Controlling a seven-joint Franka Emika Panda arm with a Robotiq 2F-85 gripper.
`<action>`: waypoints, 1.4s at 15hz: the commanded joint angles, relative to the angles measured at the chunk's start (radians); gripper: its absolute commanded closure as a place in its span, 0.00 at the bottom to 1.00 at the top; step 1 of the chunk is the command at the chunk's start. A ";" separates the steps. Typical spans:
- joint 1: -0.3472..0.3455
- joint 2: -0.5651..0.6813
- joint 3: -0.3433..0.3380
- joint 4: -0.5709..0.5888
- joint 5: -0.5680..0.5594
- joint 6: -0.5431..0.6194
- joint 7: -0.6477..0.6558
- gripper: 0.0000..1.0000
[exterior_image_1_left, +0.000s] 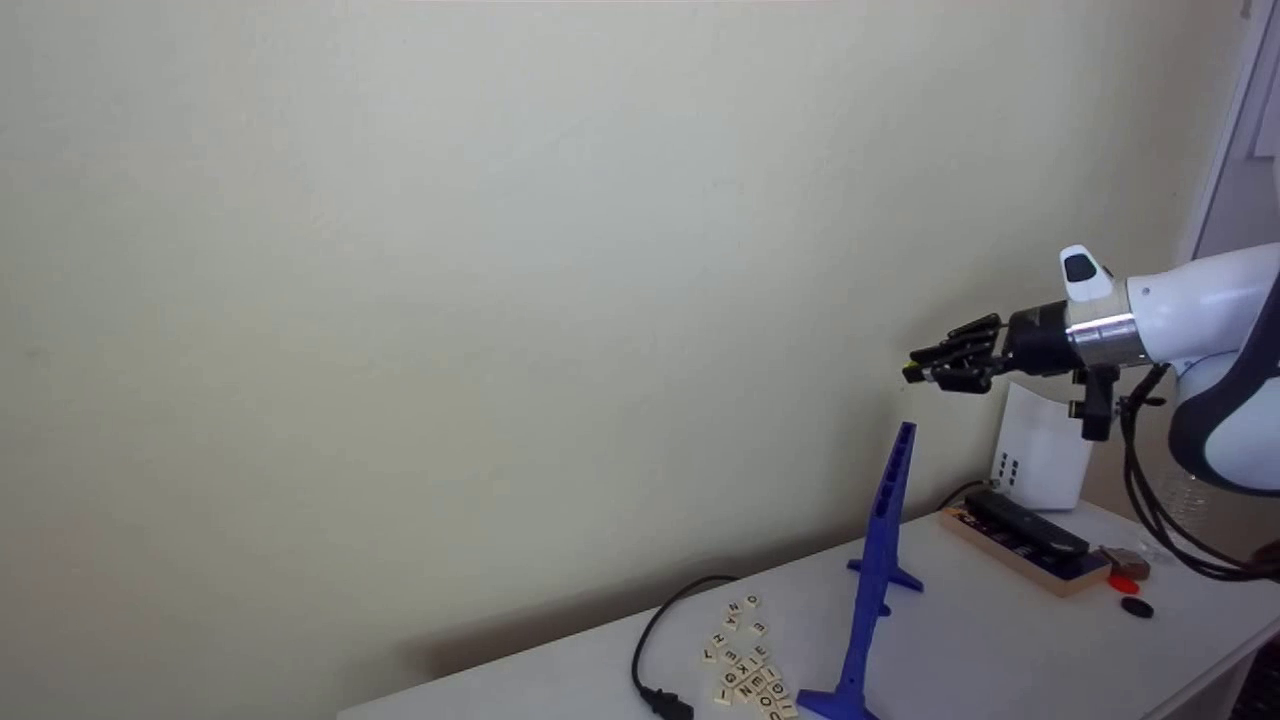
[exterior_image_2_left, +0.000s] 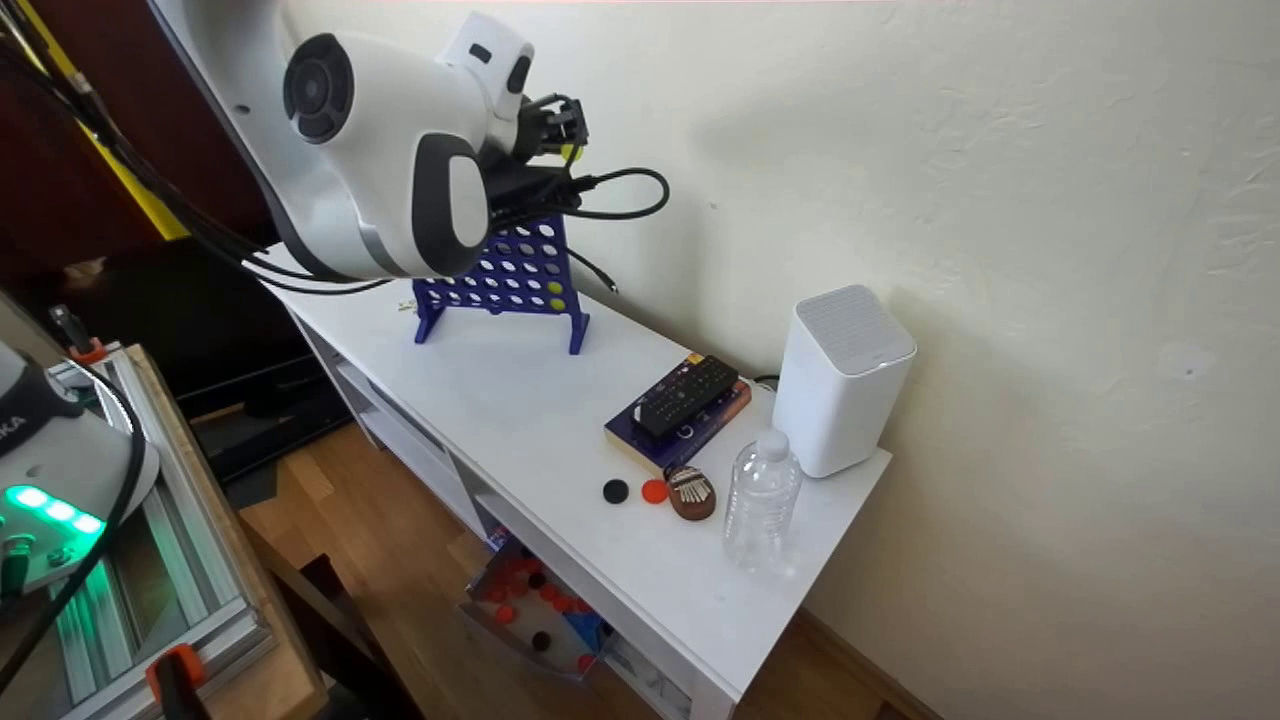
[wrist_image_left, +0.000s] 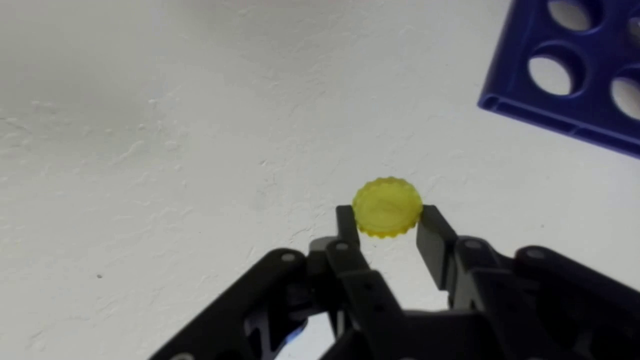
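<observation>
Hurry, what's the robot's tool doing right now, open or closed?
Tool: closed, holding a yellow disc by its edges.

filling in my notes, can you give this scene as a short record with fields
gripper: shut on a yellow disc, in the air
grip: pinched at opposite edges
nearby: blue upright grid, apart from the held disc
seen in grid: two yellow pieces
on white table: letter tiles, red disc, black disc, thumb piano, clear bottle
stacked: black remote on a book or box
</observation>
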 joint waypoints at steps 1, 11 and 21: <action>0.008 0.009 -0.005 0.014 0.020 0.002 0.002 0.89; 0.009 0.016 -0.005 0.023 0.023 0.001 0.002 0.64; -0.007 0.025 -0.006 0.070 -0.049 -0.013 0.040 0.89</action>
